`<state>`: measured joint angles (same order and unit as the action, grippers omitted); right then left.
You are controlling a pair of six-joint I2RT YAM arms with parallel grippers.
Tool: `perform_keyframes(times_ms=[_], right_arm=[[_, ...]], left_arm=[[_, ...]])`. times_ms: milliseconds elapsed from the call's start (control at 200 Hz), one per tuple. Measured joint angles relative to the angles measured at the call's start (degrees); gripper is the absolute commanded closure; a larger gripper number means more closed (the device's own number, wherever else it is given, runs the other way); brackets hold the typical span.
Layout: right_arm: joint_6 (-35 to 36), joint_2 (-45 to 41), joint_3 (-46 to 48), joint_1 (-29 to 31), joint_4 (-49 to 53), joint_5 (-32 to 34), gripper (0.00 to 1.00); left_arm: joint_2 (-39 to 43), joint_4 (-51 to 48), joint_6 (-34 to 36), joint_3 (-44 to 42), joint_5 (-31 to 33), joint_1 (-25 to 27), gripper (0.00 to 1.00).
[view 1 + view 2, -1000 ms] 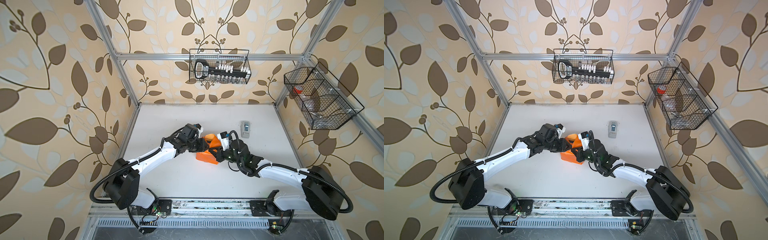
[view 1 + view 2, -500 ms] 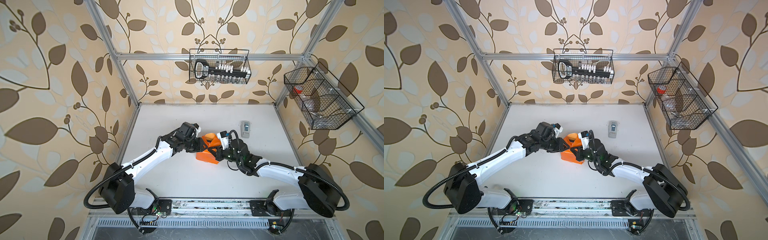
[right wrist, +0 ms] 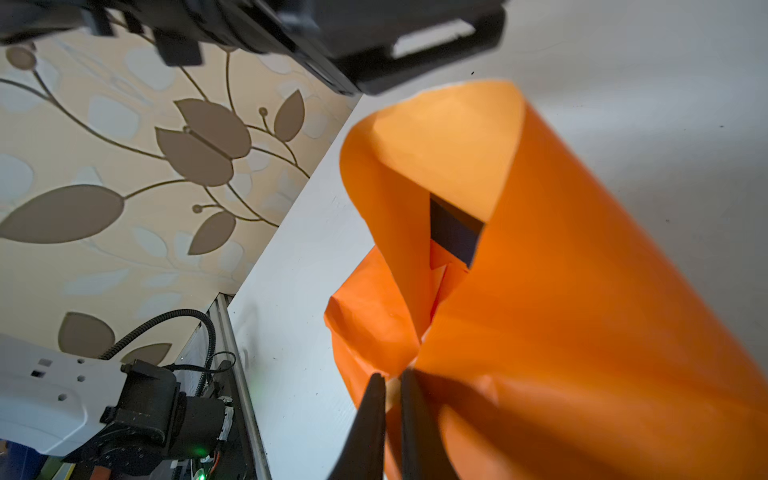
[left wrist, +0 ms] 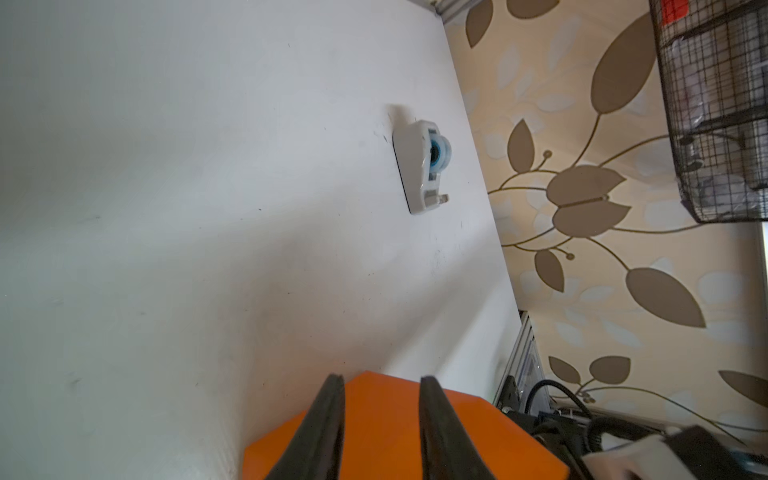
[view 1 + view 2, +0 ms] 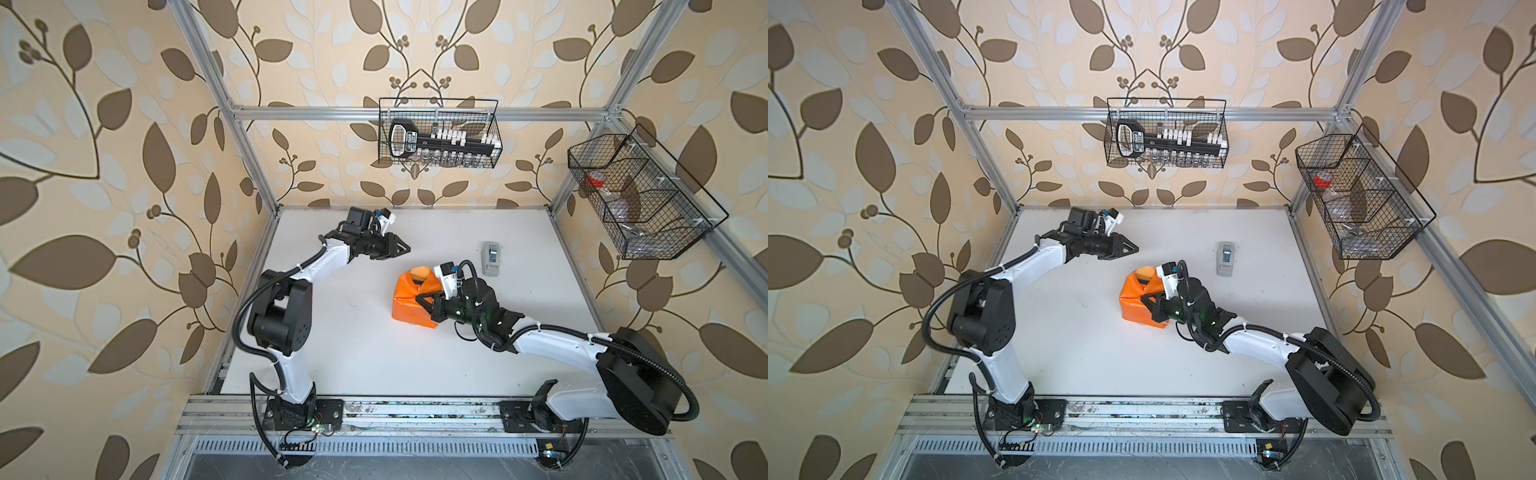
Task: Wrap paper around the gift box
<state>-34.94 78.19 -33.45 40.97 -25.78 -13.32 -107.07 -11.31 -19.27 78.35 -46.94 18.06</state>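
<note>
two tools: our right tool [image 3: 389, 380] clenches the paper [image 5: 405, 305]. our left tool [image 5: 407, 249], parted and empty, has it at six o'clock in a top view.

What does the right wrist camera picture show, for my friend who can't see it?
The right gripper pinches a fold of the paper, a bright orange sheet wrapped loosely around the gift box on a white table. A gap in the wrapping shows a bit of the black box.
</note>
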Motion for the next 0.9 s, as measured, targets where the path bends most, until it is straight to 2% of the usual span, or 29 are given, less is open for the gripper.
perform_keyframes(times_ms=[175, 440, 720, 900], right_arm=[[0.0, 0.0, 0.0, 0.0, 0.0, 0.0, 0.88], [0.0, 0.0, 0.0, 0.0, 0.0, 0.0, 0.88], [0.0, 0.0, 0.0, 0.0, 0.0, 0.0, 0.88], [0.0, 0.0, 0.0, 0.0, 0.1, 0.0, 0.88]], left_arm=[[-0.4, 6.1, 2.8, -5.9, -6.9, 1.7, 0.57], [4.0, 4.8, 10.5, -6.1, -10.3, 5.7, 0.56], [4.5, -6.3, 17.3, -3.6, -11.0, 6.4, 0.56], [4.5, -12.8, 20.7, -1.6, -11.0, 9.0, 0.56]])
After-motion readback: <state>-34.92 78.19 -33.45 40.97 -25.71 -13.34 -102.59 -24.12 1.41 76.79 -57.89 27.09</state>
